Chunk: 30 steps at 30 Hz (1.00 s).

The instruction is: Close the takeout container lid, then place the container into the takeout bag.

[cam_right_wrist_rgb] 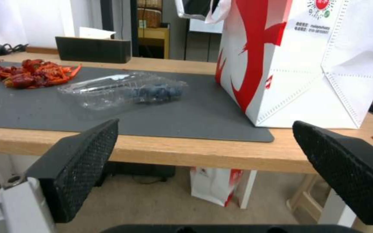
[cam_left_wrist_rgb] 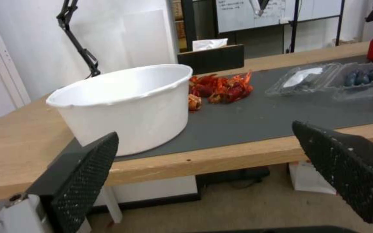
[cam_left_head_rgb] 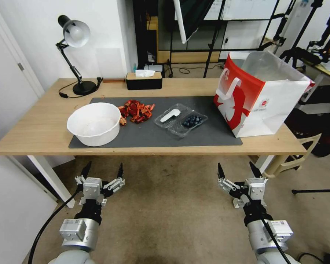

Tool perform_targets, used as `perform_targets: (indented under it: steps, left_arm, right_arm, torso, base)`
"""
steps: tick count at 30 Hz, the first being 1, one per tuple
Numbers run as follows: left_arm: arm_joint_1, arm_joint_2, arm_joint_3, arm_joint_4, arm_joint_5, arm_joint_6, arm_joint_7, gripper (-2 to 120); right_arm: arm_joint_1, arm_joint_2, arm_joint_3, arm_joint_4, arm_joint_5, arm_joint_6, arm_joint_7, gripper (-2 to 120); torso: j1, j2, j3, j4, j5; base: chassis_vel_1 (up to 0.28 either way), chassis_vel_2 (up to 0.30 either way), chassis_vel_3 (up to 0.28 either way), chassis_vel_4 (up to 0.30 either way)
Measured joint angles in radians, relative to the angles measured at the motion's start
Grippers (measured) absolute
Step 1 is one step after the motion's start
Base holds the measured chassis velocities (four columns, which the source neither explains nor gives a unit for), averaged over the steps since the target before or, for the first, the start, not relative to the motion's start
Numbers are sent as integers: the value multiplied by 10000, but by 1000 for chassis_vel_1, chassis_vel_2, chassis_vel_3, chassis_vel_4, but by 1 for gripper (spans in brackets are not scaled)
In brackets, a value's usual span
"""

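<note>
I see a light wooden table (cam_left_head_rgb: 40,128) carrying a dark grey rectangular mat (cam_left_head_rgb: 209,135), black desk lamp (cam_left_head_rgb: 75,55), black tissue box (cam_left_head_rgb: 143,81) and red-and-white takeout bag (cam_left_head_rgb: 260,99).

The takeout container (cam_left_head_rgb: 181,120) lies open on the mat (cam_left_head_rgb: 209,135) beside the takeout bag (cam_left_head_rgb: 260,96).

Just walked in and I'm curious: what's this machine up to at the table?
Nothing is being handled yet. Both arms hang in front of the table's near edge, the left tool and right tool open and empty. On the grey mat, the takeout container of blueberries lies open, its lid flat beside it. The takeout bag stands open at the right, waiting. A white bowl and red crayfish shells sit to the left.
</note>
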State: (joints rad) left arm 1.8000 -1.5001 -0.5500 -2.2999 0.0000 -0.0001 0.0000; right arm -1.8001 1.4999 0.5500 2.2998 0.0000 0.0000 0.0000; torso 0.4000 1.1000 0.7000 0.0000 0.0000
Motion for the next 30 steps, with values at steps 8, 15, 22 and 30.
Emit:
perform_targets:
  steps: [8, 15, 22, 30]
  left_arm:
    - [0, 0, 0, 0, 0, 0, 0, 100]
    - [-63, 15, 86, -1, -128, 71, -103, 100]
    - [-1017, 291, 1354, -323, -1843, 1402, -1647, 100]
    - [-1270, 370, 1652, -319, -2369, 1730, -1875, 100]
  right_arm:
    - [0, 0, 0, 0, 0, 0, 0, 100]
    - [102, 214, -176, -111, -391, -198, -363, 100]
    - [477, 1010, -929, -579, -1735, -948, -1653, 100]
    - [690, 1115, -765, -565, -1744, -1005, -1884, 100]
  torso:
    - [0, 0, 0, 0, 0]
    - [0, 0, 0, 0, -6]
    - [2, -1, 0, -1, -7]
    - [3, -3, 0, 1, -1]
  base:
    - [0, 0, 0, 0]
    - [0, 0, 0, 0]
    - [0, 0, 0, 0]
    - [0, 0, 0, 0]
